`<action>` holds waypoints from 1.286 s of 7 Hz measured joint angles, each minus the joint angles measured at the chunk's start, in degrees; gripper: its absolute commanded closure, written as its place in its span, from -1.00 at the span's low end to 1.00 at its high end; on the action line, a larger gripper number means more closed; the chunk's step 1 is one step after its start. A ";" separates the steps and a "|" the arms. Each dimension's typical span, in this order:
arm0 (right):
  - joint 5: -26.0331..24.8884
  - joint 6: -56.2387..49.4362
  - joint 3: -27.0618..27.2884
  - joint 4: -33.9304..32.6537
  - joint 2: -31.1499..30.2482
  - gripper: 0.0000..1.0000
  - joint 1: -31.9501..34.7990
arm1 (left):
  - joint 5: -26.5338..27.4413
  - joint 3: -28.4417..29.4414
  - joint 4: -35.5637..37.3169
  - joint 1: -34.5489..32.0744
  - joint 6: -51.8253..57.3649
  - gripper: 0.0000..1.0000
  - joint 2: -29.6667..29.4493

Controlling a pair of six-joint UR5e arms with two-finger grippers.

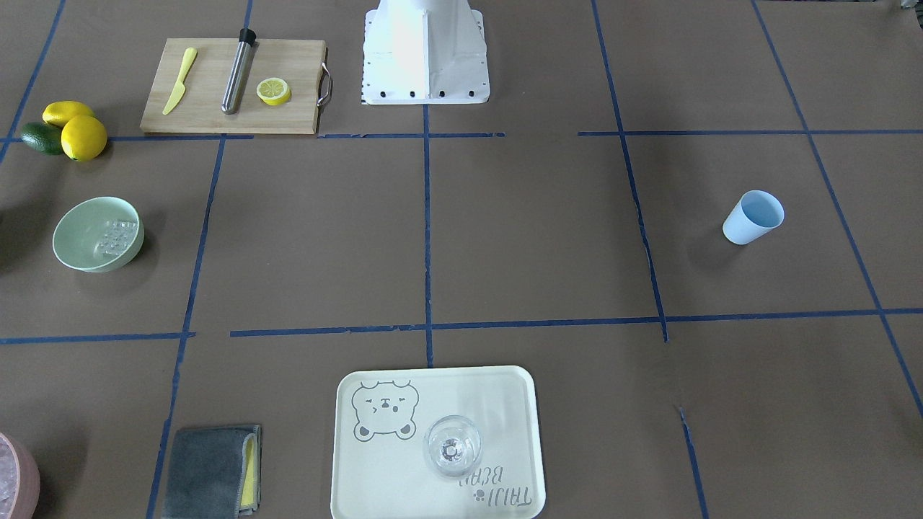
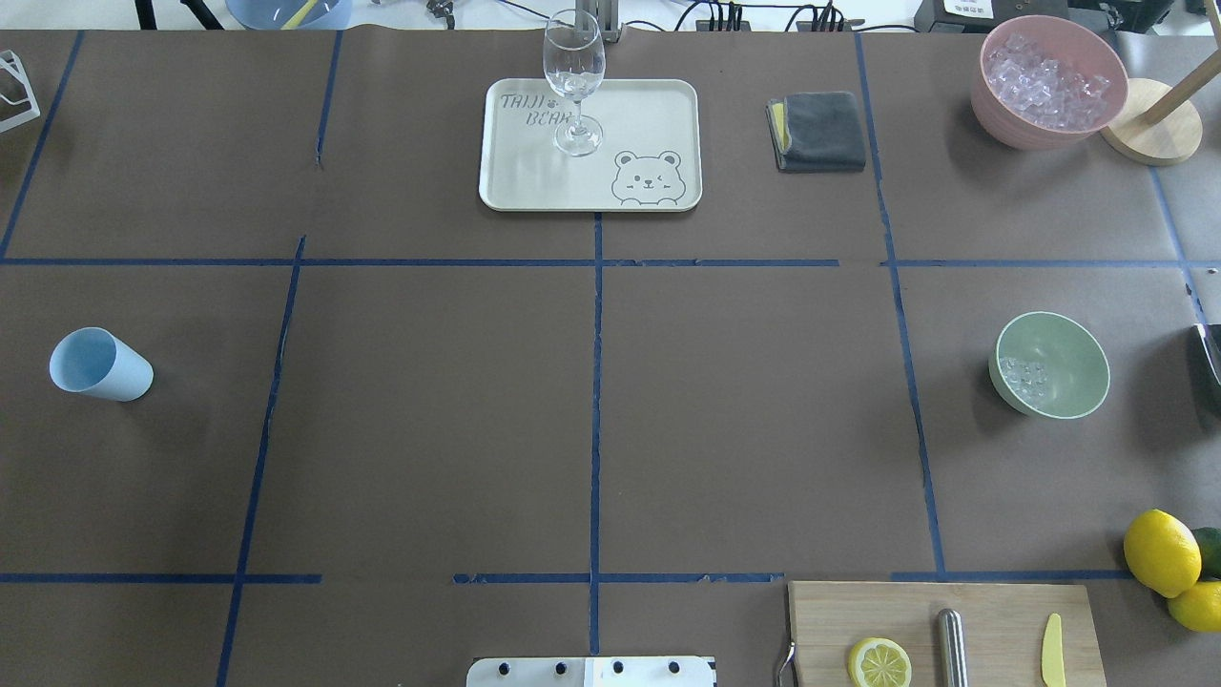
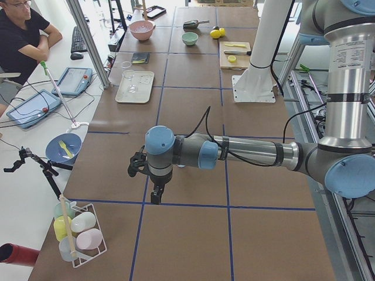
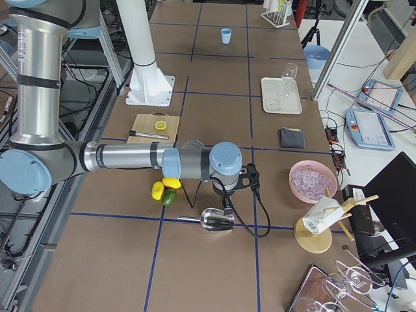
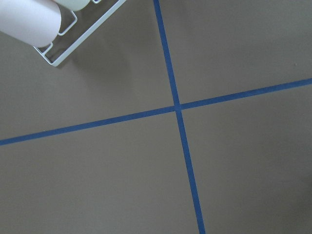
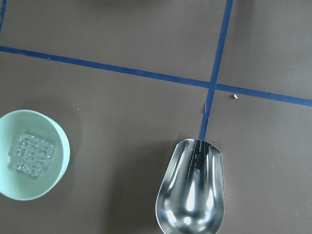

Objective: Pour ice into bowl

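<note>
The bowl (image 2: 1070, 370) is sitting upright on the brown table, on the robot's right half, and the ice (image 2: 1024, 378) is lying inside it as a small cluster of clear cubes, resting against the inner wall on the side toward the table's middle. The right wrist camera is looking down on that same bowl (image 6: 30, 123) with the ice (image 6: 32, 154) in it, and a shiny metal scoop (image 6: 191, 196) is showing beside the bowl, mouth up and holding nothing. From the right end of the table, the right gripper (image 4: 228, 205) is hanging directly over that scoop (image 4: 217, 220), out past the bowl toward the table's right end; it is not pinching the scoop, but whether its jaws are spread I cannot tell from here. The light blue cup (image 2: 100, 364) is standing well apart from the bowl, all the way across on the robot's left half. The left gripper (image 3: 155, 198) is hovering over bare table farther from the bowl than the cup is, pointing down above a crossing of blue tape, and the state of its jaws cannot be told either. Beyond the bowl, away from the robot, a pink bowl (image 2: 1047, 116) of ice is sitting; on the bowl's robot side, lemons (image 2: 1161, 552) are lying next to a wooden cutting board (image 2: 992, 611).
</note>
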 measured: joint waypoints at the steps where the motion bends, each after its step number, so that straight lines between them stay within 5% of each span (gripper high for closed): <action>1: 0.04 0.03 -0.90 0.19 0.08 -1.00 0.00 | -0.81 0.77 -0.07 -0.03 -0.15 -1.00 0.11; 9: -0.46 -0.12 -3.65 0.40 0.18 -1.00 0.04 | -1.20 1.23 -0.24 0.00 -3.80 -1.00 0.30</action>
